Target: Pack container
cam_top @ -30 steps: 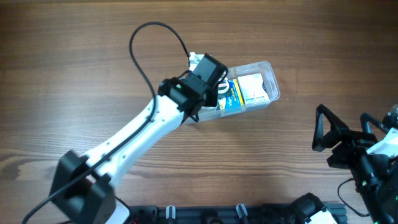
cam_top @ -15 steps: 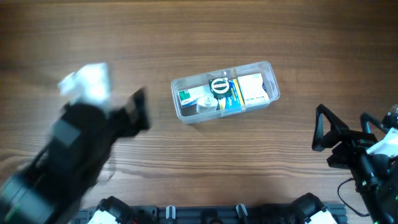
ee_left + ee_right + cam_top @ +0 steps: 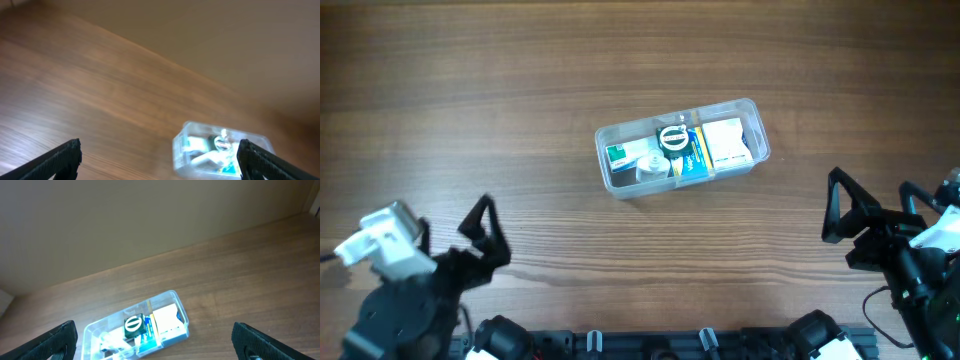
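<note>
Container (image 3: 756,148) w/ boxes (image 3: 725,142), packed

The clear container (image 3: 682,146) lies mid-table, open, holding packed items.

Clear container (image 3: 761,128) w/ green, blue, white items (image 3: 692,150); brown woodgrain table (image 3: 470,100).

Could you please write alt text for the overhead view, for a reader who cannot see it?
A clear rectangular plastic container with rounded corners, packed with small items, sits near the middle of a brown wooden table. The left hand and right hand are open at the lower corners, both clear of it.
</note>
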Controlling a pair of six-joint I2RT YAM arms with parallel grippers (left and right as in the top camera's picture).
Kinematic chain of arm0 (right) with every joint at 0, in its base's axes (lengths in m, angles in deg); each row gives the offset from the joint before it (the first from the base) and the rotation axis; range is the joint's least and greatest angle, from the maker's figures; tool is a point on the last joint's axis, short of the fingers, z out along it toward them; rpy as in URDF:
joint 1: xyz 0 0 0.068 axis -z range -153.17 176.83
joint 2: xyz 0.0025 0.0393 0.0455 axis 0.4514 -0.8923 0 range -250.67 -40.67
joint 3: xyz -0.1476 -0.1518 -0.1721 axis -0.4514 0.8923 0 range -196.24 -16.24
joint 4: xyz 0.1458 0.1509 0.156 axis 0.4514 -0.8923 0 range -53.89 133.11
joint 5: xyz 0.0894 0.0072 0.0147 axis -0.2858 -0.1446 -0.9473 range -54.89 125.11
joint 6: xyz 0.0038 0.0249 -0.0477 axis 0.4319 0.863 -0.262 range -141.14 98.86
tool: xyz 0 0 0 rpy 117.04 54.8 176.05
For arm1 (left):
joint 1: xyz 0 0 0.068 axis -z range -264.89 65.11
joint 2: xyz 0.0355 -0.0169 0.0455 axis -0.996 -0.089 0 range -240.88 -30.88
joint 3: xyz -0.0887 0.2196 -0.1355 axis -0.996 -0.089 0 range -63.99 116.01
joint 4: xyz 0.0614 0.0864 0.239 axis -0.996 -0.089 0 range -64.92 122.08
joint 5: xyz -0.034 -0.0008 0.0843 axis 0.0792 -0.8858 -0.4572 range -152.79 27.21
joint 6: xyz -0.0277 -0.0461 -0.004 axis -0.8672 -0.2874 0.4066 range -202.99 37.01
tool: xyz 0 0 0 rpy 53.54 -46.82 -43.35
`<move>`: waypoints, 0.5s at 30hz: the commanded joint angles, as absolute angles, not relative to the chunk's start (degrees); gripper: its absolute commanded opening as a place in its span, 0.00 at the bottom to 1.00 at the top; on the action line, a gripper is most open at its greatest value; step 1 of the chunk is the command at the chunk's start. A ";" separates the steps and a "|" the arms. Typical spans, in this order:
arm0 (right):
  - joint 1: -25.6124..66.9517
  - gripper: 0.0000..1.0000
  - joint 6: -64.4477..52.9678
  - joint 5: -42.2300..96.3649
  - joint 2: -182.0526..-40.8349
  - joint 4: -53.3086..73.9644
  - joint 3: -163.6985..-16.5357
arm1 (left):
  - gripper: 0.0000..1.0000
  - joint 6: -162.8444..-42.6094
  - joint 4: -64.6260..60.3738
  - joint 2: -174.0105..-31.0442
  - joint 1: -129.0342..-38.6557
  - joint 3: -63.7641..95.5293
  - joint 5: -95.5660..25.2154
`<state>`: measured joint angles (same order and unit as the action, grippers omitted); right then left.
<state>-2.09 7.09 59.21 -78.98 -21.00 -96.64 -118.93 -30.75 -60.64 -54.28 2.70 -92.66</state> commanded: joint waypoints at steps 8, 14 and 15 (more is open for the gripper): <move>-1.85 1.00 6.26 60.15 -79.08 -20.85 -96.79 | 1.00 -125.91 -26.05 -64.07 -54.66 1.57 -93.36; -1.85 1.00 6.28 60.13 -79.08 -20.85 -96.79 | 1.00 -125.93 -22.03 -65.40 -54.66 1.57 -100.07; -1.85 1.00 6.28 60.15 -79.08 -20.85 -96.79 | 1.00 -125.91 -21.44 -65.40 -54.66 1.54 -100.77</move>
<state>-2.09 7.09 59.19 -78.98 -21.00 -96.64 -124.92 -22.64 -64.73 -54.28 1.85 -95.52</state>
